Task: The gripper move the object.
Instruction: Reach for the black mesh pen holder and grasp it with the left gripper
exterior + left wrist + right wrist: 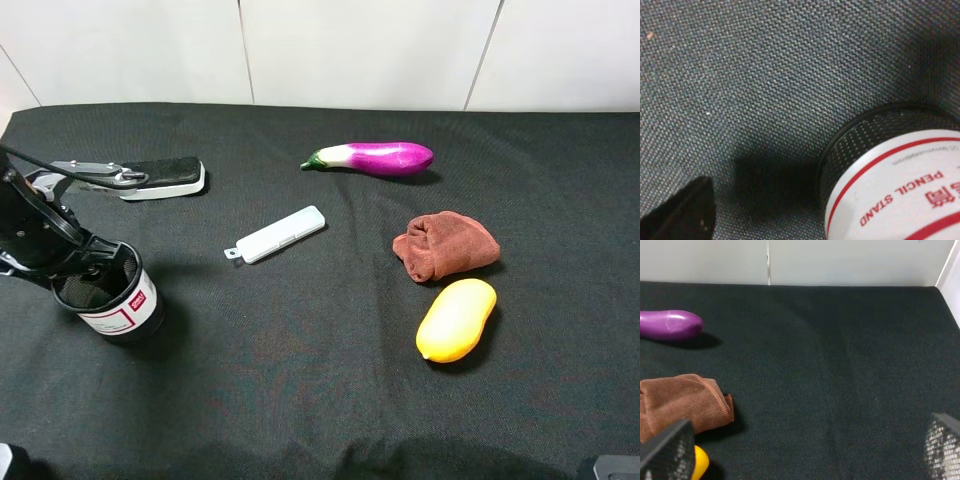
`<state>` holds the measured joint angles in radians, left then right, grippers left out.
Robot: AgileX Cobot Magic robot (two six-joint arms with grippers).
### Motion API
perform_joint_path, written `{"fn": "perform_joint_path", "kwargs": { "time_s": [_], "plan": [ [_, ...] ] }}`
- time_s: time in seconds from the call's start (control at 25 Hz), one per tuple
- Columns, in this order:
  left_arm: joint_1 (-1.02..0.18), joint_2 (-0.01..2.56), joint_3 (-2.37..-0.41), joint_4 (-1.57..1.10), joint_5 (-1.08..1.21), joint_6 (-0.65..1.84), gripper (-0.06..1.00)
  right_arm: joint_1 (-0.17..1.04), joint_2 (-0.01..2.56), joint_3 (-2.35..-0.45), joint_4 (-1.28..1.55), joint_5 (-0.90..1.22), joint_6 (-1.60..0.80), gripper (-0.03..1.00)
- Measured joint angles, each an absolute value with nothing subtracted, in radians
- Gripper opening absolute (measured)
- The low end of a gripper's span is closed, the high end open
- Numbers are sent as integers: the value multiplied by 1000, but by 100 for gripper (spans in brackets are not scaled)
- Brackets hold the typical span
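Small black wire-mesh cylindrical pen cup stands near the left front of the black-cloth table, with the black left hand at its rim.

Its white, red-bordered label reads "PENCIL STAND" in red. The hand's one visible finger stands apart from the cup's wall with bare cloth between them, so it looks spread and grips nothing that shows. Behind the cup lies a black-and-white eraser block, and further right a white flat stick. Bare cloth stretches from the cup rightwards to a yellow oval fruit, which is just below a folded brown cloth. A glossy purple eggplant lies towards the back edge. The right hand is spread wide and holds nothing.
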<state>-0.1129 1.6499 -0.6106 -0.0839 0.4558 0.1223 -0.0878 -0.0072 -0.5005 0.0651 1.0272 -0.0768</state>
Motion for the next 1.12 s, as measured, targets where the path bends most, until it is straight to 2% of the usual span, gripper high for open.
{"fn": "perform_joint_path", "kwargs": {
  "time_s": [0.8,0.96,1.12],
  "plan": [
    [-113,1650,-611,-86,462,104,25,-88,-7,-500,65,1027,-77,69],
    [-113,1650,-611,-86,462,101,18,-88,-7,-500,65,1027,-77,69],
    [-113,1650,-614,-86,467,94,18,-88,-7,-500,65,1027,-77,69]
  ]
}}
